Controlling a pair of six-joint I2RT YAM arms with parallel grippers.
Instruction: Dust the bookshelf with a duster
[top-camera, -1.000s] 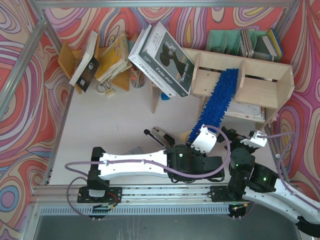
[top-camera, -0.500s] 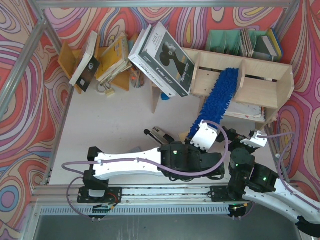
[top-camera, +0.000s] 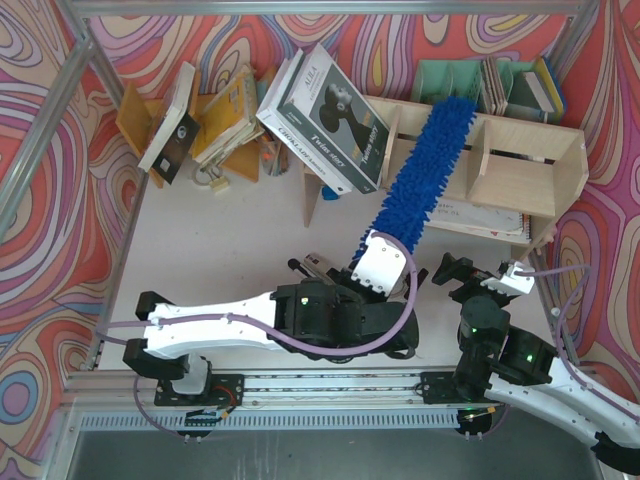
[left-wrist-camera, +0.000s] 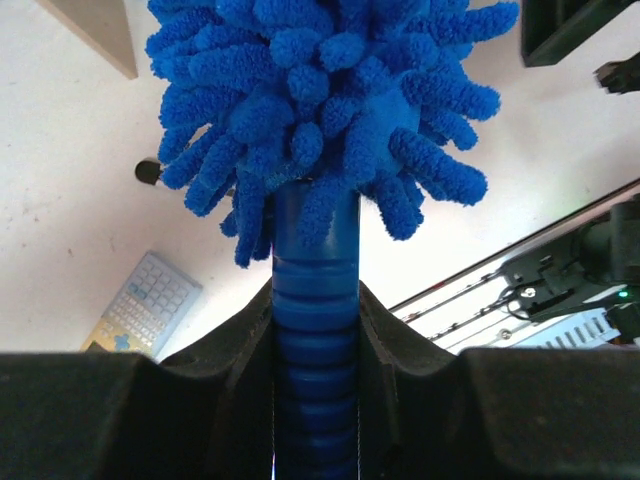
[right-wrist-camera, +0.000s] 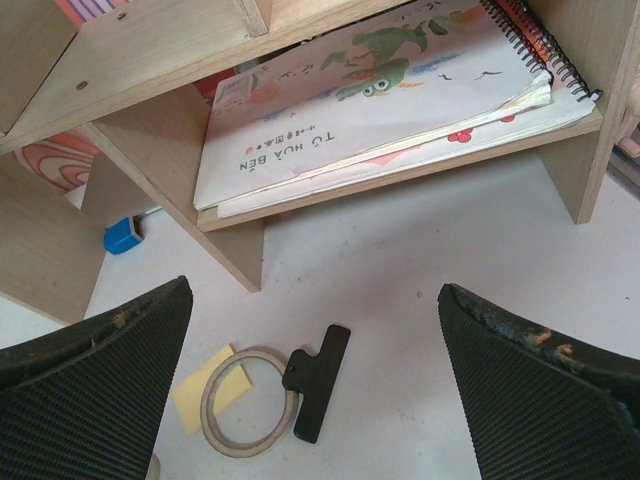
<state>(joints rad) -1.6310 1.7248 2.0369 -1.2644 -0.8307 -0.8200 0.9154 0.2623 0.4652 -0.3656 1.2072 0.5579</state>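
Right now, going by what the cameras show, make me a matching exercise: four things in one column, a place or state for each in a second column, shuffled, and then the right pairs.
Column one:
1. duster
2. right gripper
3. spiral-bound book
4. calculator

Column two:
A. jaws wide open, holding nothing
B. lying on the white table
C. handle clamped in the left gripper
D. lying flat on the lower board of the bookshelf

Pairs: 1-C, 2-A, 3-D, 4-B
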